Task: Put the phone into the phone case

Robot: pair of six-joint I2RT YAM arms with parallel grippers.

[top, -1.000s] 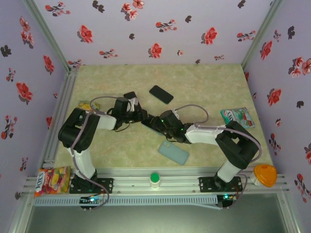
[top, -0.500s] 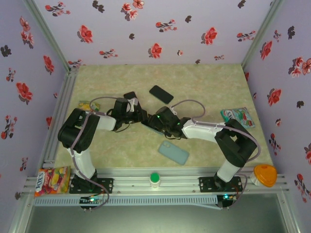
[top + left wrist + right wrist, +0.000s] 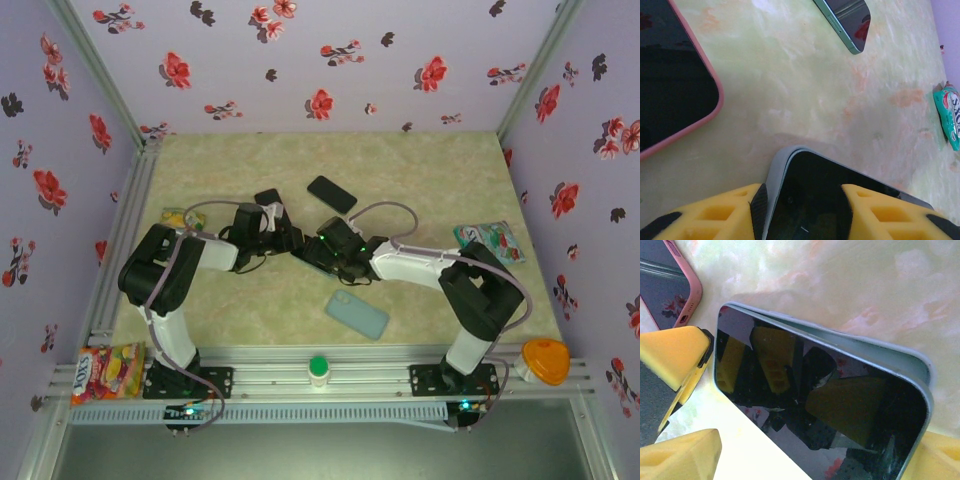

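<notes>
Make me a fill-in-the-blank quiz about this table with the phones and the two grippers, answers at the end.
1. The fingers of the left gripper are ____ in colour.
2. The phone at the left edge of the left wrist view wears a ____ case.
3. The round cap on the near rail is ____.
4. The right gripper stands ____, not shut.
Missing words: yellow, pink, green, open.
</notes>
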